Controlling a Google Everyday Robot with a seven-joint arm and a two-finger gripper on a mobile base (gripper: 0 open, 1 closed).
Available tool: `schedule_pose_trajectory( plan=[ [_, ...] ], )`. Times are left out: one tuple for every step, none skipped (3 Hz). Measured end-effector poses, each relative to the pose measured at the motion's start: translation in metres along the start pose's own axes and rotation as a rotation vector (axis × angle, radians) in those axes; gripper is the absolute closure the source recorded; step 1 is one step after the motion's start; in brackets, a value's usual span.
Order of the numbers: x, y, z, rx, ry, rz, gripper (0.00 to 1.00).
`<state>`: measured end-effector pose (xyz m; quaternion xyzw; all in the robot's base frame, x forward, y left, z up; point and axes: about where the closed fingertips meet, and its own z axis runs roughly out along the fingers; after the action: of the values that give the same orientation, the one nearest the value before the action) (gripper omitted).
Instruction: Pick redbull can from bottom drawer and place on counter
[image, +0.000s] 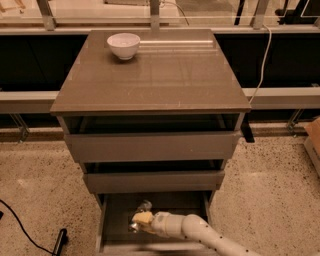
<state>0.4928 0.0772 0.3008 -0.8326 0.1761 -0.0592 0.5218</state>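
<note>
Your arm (200, 232) comes in from the bottom right edge and lies low and nearly level. It reaches leftward into the bottom drawer (111, 212), which is pulled out in front of the cabinet. The gripper (141, 219) sits at the arm's end over the middle of the drawer floor, pointing left.

The can (144, 205) is in that drawer, right at the gripper. You see one shiny bit just above the gripper's pale tip and another glint just below it, with the rest hidden behind the gripper. You cannot tell whether the gripper is clamped on the can or only lying against it.

Above, the middle drawer (155, 181) and the top drawer (150, 146) each stand slightly pulled out, showing a dark gap behind their fronts. The counter (165, 80) is glossy and carries a white bowl (123, 45) near its far left corner.

The cabinet stands on a speckled floor (35, 180), where a black cable (20, 225) runs at the lower left. A white cable (262, 60) hangs down behind the counter's right side, in front of a low ledge with metal posts.
</note>
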Motion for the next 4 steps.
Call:
schedule_pose_trajectory(
  plan=[
    [0.014,-0.004,-0.009,0.059,0.022,0.050,1.00],
    [0.014,-0.007,-0.013,0.058,0.024,0.044,1.00],
    [0.012,-0.018,-0.027,0.051,0.032,0.024,1.00],
    [-0.006,-0.055,-0.051,0.089,-0.019,-0.057,1.00]
  ],
)
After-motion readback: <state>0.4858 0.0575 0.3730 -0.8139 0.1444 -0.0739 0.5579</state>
